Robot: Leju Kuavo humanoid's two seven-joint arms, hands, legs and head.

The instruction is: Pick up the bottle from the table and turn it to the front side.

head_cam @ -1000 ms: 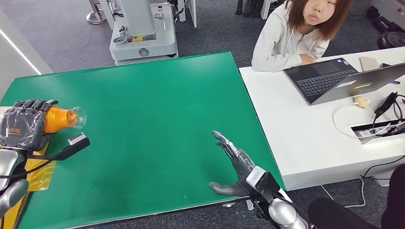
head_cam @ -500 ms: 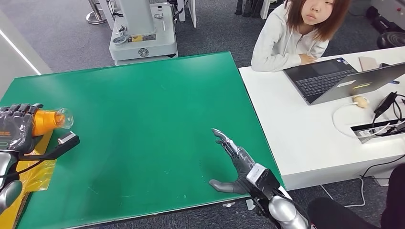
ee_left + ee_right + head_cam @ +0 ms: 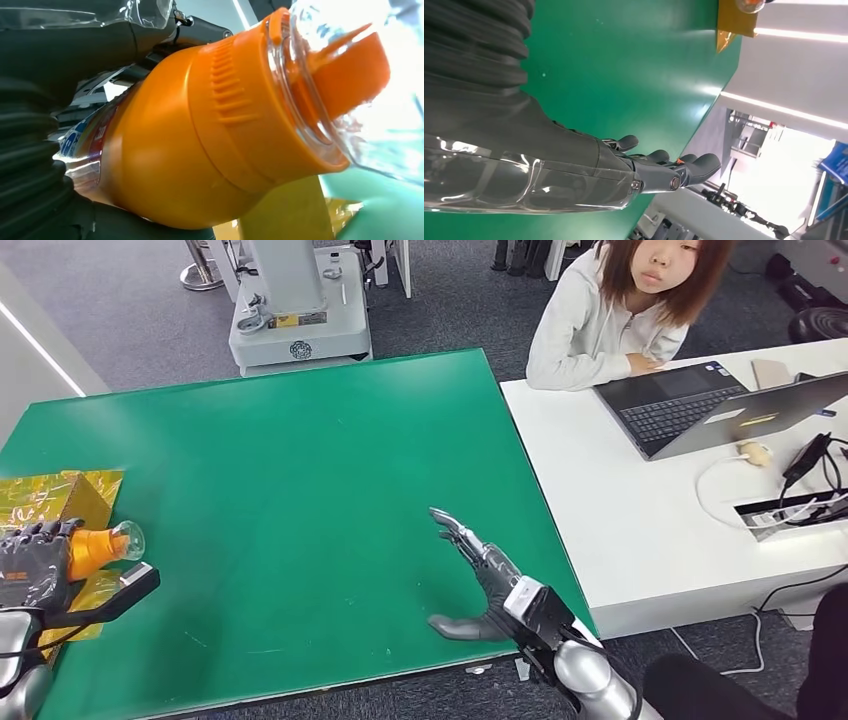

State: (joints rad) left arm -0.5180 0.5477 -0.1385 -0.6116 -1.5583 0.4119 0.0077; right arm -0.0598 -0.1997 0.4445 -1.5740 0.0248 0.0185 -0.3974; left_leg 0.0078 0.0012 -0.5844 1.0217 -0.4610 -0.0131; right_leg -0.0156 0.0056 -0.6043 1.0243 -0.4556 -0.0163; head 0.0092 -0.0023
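At table's left edge, left hand (image 3: 35,565) grips bottle (image 3: 95,546); wrist view reveals label; right hand (image 3: 480,580) spread empty.

The bottle (image 3: 200,145) is smooth glossy orange plastic with a ribbed collar and a clear glossy cap. The green counter (image 3: 300,460) looks smooth, faintly sheeny. Yellow wrapping (image 3: 40,495) is crinkled, shiny film.

Left hand (image 3: 55,125) grips orange bottle (image 3: 185,145), held tilted, close to camera. Clear cap (image 3: 350,85) over orange spout (image 3: 350,70). Label part-hidden by hand. Yellow foil (image 3: 295,215) and green tabletop (image 3: 380,210) beyond the bottle.
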